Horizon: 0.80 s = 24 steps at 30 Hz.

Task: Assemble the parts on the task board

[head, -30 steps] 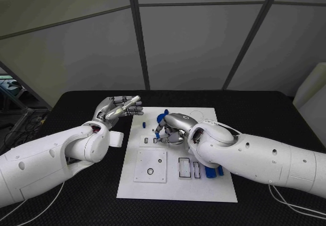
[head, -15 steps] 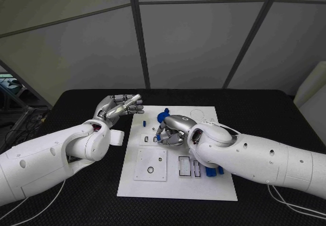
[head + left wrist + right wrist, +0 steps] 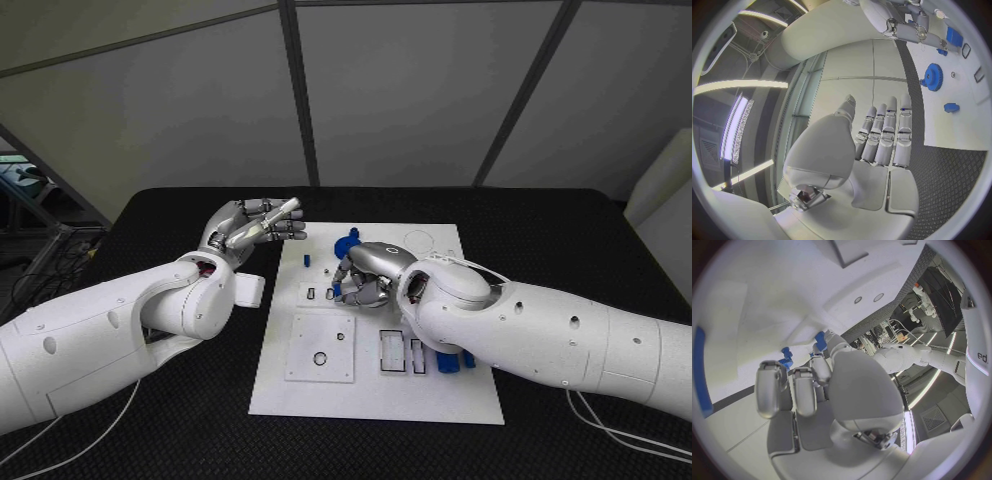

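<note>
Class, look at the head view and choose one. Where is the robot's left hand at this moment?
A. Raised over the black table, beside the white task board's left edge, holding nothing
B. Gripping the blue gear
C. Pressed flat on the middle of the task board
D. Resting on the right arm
A. The left robot hand is raised beside the task board, fingers extended and empty, while the blue gear lies on the board beyond the right robot hand.

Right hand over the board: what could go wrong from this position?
1. The right hand is curled over a small blue part on the task board; the part might slip or tilt.
2. The blue gear lies just beyond that hand and could be knocked.
3. The left hand hangs off the board, so nothing steadies it.
</note>
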Motion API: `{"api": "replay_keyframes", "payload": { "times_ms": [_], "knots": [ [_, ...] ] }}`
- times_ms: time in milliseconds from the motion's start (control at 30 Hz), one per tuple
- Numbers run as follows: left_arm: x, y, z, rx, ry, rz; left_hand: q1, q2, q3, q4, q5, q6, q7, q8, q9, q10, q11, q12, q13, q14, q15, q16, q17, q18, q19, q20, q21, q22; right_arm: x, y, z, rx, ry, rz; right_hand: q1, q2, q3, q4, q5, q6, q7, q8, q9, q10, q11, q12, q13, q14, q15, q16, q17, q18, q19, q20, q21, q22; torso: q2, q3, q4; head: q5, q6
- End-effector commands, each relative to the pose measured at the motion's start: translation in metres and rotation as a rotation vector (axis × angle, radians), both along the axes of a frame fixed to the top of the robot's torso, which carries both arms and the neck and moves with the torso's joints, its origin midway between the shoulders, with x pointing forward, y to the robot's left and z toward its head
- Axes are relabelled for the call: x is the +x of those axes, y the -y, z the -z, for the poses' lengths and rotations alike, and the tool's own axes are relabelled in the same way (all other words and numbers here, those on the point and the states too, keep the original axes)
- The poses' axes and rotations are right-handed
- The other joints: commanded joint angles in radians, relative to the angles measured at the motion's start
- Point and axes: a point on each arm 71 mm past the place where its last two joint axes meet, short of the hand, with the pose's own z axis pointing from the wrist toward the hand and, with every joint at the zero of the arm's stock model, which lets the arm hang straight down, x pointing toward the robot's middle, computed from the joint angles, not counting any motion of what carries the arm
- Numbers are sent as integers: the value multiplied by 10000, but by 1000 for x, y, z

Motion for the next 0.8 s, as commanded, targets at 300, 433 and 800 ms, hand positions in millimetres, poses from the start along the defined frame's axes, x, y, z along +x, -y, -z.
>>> {"api": "replay_keyframes", "payload": {
  "times_ms": [300,433,800],
  "knots": [
    [0,2,-2,-18,124,109,-2,47,-51,5,-14,54,11,-53,2,84,8,-45,6,6,51,-23,17,40,-11,41,-34,-15,0,2,7,-649,-278,6,-222,-224,-7,-12,-32,-295,124,-86,-69,-252,74,-253,-180,793,70,-5,1462,1,-147,76,-132,71,-7,2,8,0,-56],
    [0,1,-2,-16,120,106,-8,49,-63,6,-14,50,17,-65,0,79,13,-58,4,3,55,-39,21,39,-27,44,-45,-22,0,2,7,-668,-267,8,-239,-252,-2,-14,-24,-361,149,-116,-84,-288,96,-286,-209,797,88,4,1482,4,-156,92,-140,60,-2,4,7,8,-53],
    [1,2,-2,-17,109,112,-8,49,-63,6,-14,50,17,-65,0,79,13,-58,4,3,55,-39,21,39,-27,44,-45,-22,0,1,6,-669,-246,22,-324,-352,-6,-2,-6,-562,225,-204,-126,-454,165,-454,-362,802,147,14,1507,18,-198,147,-182,-5,-4,0,4,13,-70]
  ]
}}
